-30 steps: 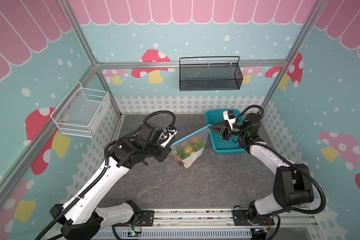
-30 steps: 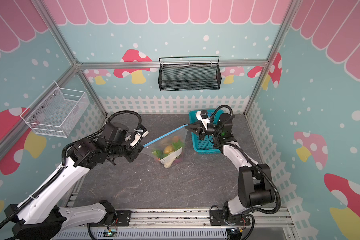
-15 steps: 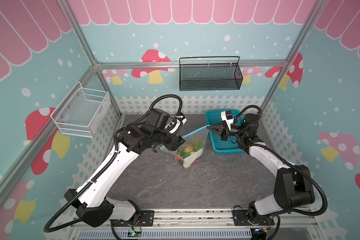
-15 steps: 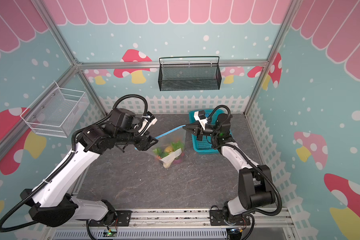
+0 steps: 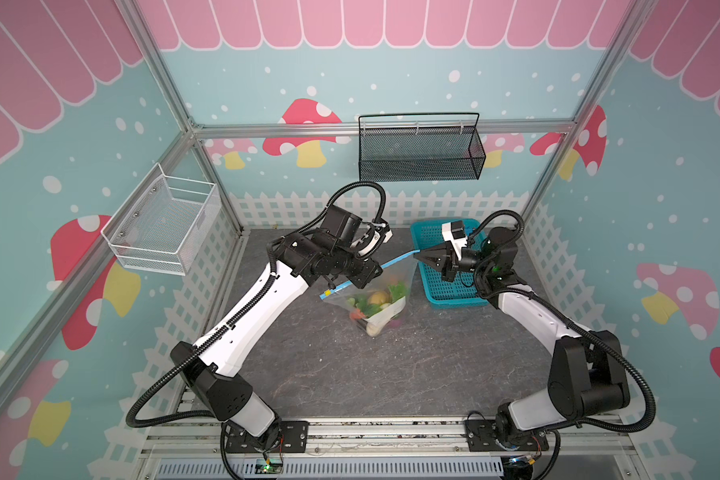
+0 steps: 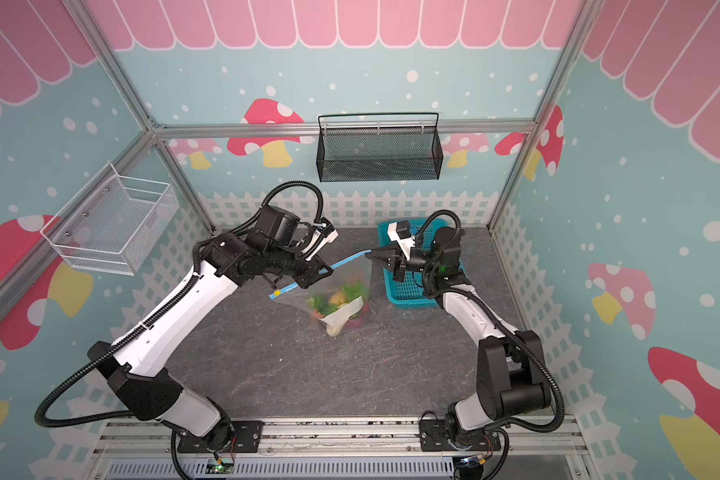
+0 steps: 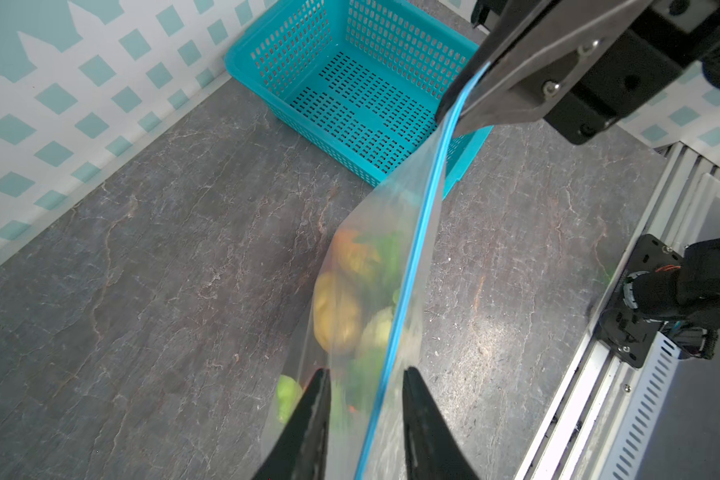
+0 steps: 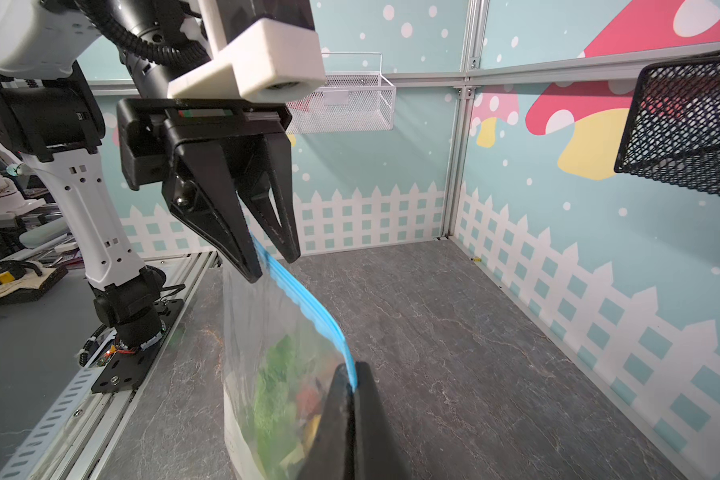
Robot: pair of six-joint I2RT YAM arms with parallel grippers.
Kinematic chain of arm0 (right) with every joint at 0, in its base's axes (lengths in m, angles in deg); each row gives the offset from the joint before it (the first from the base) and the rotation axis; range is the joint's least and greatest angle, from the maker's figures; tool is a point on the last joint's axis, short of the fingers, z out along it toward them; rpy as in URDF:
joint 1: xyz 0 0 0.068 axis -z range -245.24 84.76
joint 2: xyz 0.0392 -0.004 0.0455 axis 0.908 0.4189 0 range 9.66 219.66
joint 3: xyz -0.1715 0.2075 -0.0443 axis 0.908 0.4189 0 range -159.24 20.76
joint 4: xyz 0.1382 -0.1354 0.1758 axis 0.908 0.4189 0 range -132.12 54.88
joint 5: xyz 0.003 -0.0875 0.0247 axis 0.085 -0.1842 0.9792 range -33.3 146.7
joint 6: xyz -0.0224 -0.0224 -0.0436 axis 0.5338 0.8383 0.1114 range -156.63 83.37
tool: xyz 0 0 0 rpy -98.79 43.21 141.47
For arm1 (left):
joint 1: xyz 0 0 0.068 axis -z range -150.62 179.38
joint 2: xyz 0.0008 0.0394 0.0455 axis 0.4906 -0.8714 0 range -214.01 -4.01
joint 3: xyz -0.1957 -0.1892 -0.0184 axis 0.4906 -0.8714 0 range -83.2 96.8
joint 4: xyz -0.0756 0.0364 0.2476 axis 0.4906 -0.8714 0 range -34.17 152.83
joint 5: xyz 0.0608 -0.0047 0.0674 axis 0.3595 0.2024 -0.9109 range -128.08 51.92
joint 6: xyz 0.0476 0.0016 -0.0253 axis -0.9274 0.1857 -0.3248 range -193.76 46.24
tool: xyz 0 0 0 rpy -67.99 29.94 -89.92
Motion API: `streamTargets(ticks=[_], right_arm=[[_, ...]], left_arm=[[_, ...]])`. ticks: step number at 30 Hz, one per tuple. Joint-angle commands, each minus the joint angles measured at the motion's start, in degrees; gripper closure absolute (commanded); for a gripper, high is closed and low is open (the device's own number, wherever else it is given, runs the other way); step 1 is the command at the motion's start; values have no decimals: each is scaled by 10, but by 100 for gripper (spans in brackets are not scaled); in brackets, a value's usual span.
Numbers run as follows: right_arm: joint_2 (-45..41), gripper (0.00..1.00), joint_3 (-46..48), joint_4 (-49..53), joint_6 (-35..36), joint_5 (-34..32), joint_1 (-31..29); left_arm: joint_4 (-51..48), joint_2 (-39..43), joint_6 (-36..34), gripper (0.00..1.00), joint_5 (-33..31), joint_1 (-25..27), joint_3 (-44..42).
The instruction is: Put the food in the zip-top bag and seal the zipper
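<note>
1. Bag is hanging upright, clear, bottom resting on table.
2. Food is sitting bunched at its bottom: green, yellow, orange, purple.
3. Zipper is stretching taut, slanted; yellow slider at lower end.

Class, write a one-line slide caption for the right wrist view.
Right gripper pinches the blue zipper of the zip-top bag; left gripper, jaws apart, straddles the strip; food inside.

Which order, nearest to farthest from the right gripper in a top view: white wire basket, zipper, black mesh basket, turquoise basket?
1. zipper: pinched at the tips of the right gripper.
2. turquoise basket: just beside it, on the table.
3. black mesh basket: up on the back wall.
4. white wire basket: far over on the left wall.
</note>
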Motion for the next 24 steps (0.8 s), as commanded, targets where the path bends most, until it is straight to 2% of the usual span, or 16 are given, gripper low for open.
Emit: streamTargets(ticks=[1, 7, 9, 11, 13, 15, 17, 20, 24], right_arm=[[-13, 100, -3, -2, 13, 2, -5], [-13, 100, -7, -1, 9, 1, -5], [-14, 99, -8, -1, 1, 0, -5], [-22, 75, -3, 0, -23, -10, -6], [-43, 58, 16, 13, -42, -46, -5], [-76, 46, 47, 14, -70, -84, -7], [-117, 39, 85, 20, -95, -132, -9], [-181, 34, 140, 50, -101, -176, -21], [-256, 31, 205, 86, -95, -234, -45]], left_arm=[[5, 8, -16, 82, 14, -2, 6], [1, 8, -16, 100, 6, -2, 4], [2, 9, -13, 100, 2, -3, 5], [2, 11, -6, 100, -6, -2, 8], [2, 15, 4, 100, -11, -2, 10], [2, 18, 17, 100, -17, -3, 13], [2, 20, 35, 100, -13, -2, 15], [4, 21, 68, 100, 5, -2, 22], [9, 18, 115, 100, 13, 4, 32]])
